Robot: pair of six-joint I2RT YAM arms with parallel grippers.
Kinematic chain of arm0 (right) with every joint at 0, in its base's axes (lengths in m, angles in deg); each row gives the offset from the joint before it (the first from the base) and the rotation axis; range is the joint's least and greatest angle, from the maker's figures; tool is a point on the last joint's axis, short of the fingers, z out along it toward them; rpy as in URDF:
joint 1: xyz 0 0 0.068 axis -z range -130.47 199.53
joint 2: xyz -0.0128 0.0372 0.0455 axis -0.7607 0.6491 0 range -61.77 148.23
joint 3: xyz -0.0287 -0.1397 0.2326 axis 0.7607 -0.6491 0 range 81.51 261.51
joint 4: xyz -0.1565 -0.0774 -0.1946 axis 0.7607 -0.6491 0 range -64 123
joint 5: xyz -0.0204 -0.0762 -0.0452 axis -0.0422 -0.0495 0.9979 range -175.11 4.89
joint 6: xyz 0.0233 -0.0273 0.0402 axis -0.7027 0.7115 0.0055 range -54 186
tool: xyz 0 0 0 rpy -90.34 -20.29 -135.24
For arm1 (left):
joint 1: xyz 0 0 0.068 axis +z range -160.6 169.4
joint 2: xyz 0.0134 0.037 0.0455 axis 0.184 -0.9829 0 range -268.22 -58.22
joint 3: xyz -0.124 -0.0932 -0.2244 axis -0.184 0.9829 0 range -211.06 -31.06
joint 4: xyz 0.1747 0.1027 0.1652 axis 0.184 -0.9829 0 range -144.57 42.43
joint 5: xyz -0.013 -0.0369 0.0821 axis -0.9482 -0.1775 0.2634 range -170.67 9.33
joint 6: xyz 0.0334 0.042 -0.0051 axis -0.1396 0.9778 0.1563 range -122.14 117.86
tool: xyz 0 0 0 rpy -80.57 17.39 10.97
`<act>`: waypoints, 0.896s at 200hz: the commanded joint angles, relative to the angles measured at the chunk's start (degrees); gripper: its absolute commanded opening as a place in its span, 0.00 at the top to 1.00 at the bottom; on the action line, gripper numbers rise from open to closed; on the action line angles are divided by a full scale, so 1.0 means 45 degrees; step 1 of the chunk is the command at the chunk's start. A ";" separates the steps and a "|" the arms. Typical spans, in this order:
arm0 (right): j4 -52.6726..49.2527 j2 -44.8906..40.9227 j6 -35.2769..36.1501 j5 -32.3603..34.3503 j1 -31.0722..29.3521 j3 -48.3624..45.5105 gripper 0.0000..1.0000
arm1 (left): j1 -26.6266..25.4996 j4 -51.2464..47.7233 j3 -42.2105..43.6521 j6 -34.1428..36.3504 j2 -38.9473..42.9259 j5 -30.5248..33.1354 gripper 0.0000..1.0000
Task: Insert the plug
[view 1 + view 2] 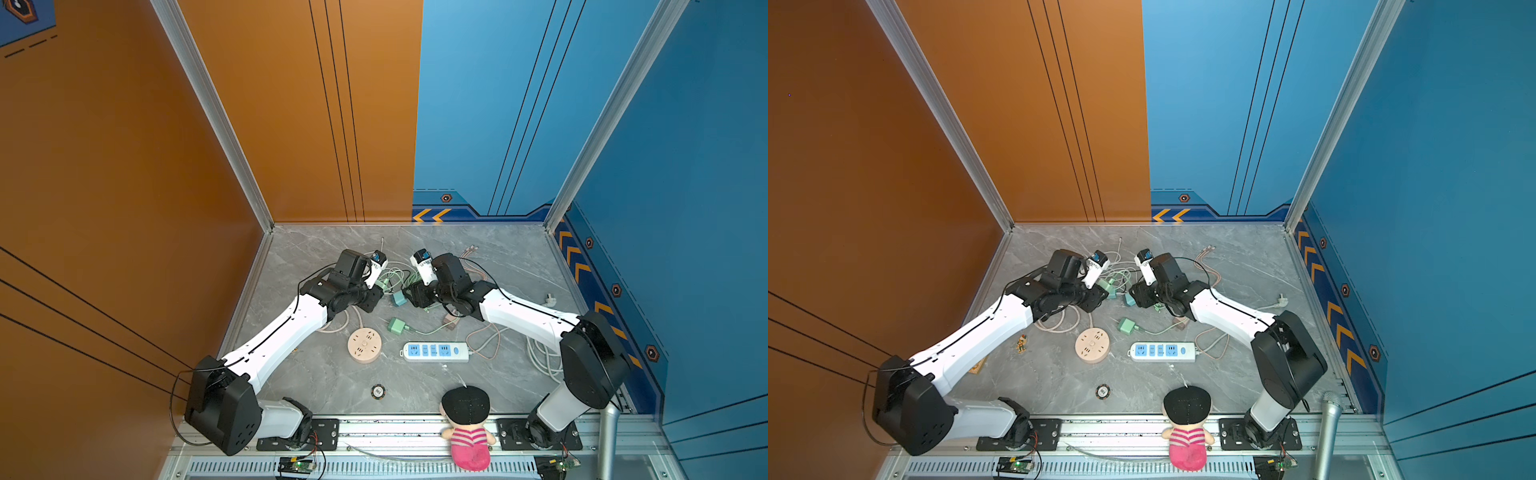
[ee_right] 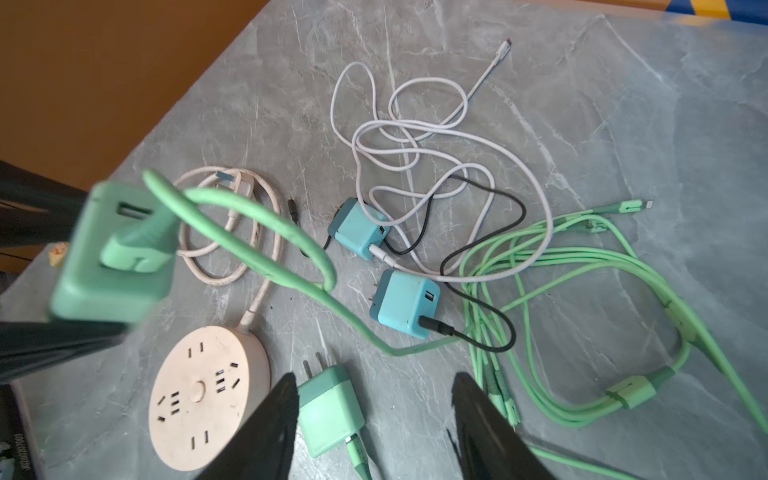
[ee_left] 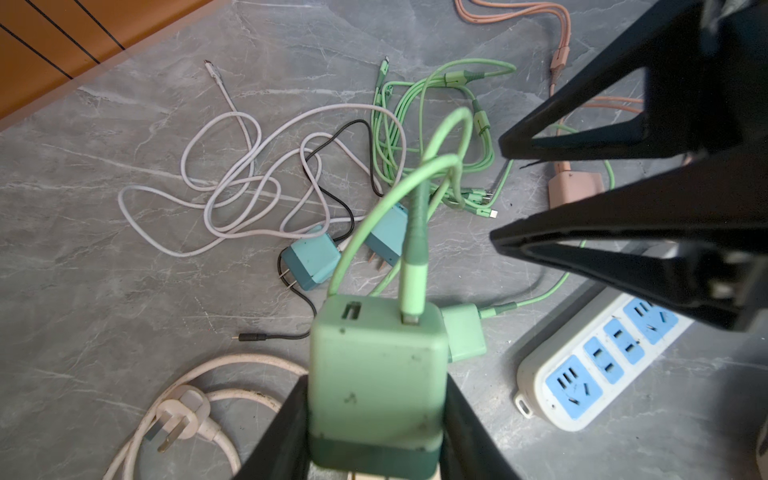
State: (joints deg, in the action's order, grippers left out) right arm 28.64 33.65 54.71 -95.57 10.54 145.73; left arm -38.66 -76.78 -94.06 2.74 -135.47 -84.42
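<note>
The left gripper (image 3: 377, 380) is clamping the green charger (image 3: 374, 353) across two opposite sides, its jaws closed down to the width of the body, and is holding it raised clear of the table (image 3: 104, 249). A green cable (image 3: 413, 266) is sitting in one of the charger's two ports and is looping down to the surface. The right gripper (image 2: 375, 378) is hovering above the table with its jaws standing partly apart and nothing between them. In the left wrist view its fingers (image 3: 665, 216) are pointing toward the held charger without touching it. A second green charger (image 2: 330, 409) is lying flat beneath the right gripper, showing just beside one finger. Two teal chargers (image 2: 405, 303) are lying among tangled white, black and green cables. In both top views the power strip (image 1: 434, 351) and the round socket hub (image 1: 364, 345) are lying side by side nearer the front edge, apart from both grippers.
</note>
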 commanded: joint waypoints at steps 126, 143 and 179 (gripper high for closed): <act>0.3474 0.1158 0.0035 0.1988 -0.0185 -0.0672 0.75 | -0.0149 -0.0359 -0.0346 -0.0373 -0.0348 -0.0817 0.67; 0.3650 0.1133 0.0008 0.2048 -0.0128 -0.0682 0.81 | -0.0161 -0.0383 -0.0381 -0.0401 -0.0480 -0.0884 0.67; 0.3873 0.1178 -0.0701 0.2247 0.0416 -0.0750 0.97 | -0.0384 -0.0610 -0.0594 -0.0461 -0.1067 -0.0571 0.67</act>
State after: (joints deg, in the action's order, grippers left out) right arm 43.41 38.35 54.47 -87.17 10.37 143.24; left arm -39.53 -77.59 -94.63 1.23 -138.25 -86.96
